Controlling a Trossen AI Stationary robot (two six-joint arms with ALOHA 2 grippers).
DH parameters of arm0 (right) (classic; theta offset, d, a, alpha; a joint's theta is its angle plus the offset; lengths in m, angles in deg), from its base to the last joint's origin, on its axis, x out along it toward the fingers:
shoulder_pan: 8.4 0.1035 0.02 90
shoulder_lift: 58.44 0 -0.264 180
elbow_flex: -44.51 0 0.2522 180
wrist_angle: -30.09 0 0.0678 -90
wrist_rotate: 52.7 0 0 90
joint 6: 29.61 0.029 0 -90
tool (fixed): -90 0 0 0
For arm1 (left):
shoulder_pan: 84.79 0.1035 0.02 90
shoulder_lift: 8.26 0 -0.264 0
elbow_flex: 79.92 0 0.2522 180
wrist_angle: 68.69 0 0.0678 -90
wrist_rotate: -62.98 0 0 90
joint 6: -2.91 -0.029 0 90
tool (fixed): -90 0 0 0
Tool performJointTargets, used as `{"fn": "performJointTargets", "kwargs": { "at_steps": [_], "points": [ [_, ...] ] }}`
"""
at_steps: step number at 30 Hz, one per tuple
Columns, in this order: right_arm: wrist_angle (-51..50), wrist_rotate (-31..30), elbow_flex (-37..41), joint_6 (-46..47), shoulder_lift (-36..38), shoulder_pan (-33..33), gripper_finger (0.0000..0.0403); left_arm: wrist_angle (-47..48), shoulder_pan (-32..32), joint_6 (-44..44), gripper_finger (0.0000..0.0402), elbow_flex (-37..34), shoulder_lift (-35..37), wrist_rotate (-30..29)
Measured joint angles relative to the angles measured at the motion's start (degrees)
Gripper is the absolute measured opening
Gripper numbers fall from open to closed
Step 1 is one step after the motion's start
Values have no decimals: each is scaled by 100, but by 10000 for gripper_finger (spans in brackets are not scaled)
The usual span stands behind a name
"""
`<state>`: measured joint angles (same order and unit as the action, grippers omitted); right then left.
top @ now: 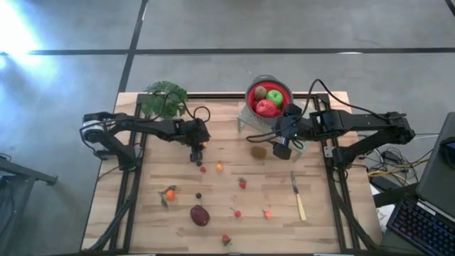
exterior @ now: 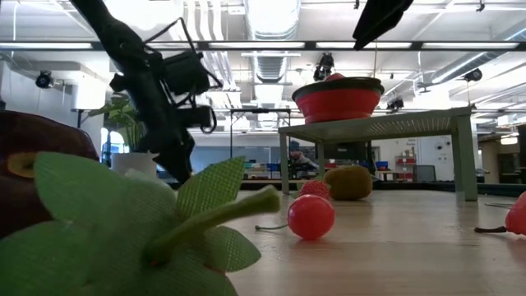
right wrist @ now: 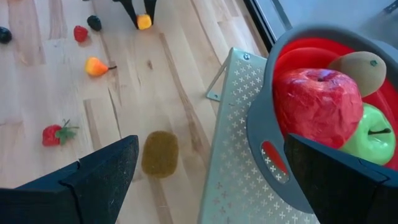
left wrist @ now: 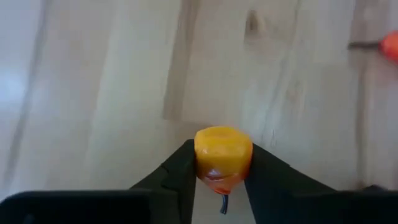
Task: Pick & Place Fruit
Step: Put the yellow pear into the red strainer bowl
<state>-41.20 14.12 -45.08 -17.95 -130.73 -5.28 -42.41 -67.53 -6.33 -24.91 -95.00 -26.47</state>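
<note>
My left gripper (top: 197,154) stands at the table's middle left, shut on a small orange fruit (left wrist: 222,154); the right wrist view also shows that fruit (right wrist: 144,22) between its fingers. My right gripper (top: 281,148) hangs open above the table beside the metal stand (right wrist: 242,155), over a brown kiwi (right wrist: 160,154) lying on the wood. A red bowl (top: 269,96) on the stand holds a red apple (right wrist: 317,102), a green apple (right wrist: 367,137) and a kiwi (right wrist: 357,68). A maroon plum (top: 200,215), strawberries (top: 242,183) and small orange pieces (top: 169,193) lie scattered. My left gripper pinches the small orange fruit by its two sides (left wrist: 202,163) between its two fingers (left wrist: 177,177), only at their free ends. The fingers slant down onto it from the table's left. Whether the fruit rests on the wood or hangs just clear of it, I cannot tell.
A leafy potted plant (top: 165,98) stands at the far left corner. A pale-handled knife (top: 298,199) lies near the right edge. In the low view a strawberry's green leaves (exterior: 148,230) fill the foreground, with a small red fruit (exterior: 311,216) behind them.
</note>
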Motion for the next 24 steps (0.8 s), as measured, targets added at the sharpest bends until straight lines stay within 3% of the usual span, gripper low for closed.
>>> {"fn": "performJointTargets", "kwargs": {
  "at_steps": [5,12,16,24],
  "points": [
    [-81,-262,-13,19,231,0,396,-6,0,103,128,303,479,18],
    [-58,-1380,-15,153,753,-2,396,-545,0,157,124,1116,1020,78],
    [-40,-1849,-20,363,1020,-7,396,-974,-2,-117,122,1734,1056,137],
    [-16,-1904,-33,448,1334,-17,396,-1282,15,-1034,123,2956,581,87]
  ]
}}
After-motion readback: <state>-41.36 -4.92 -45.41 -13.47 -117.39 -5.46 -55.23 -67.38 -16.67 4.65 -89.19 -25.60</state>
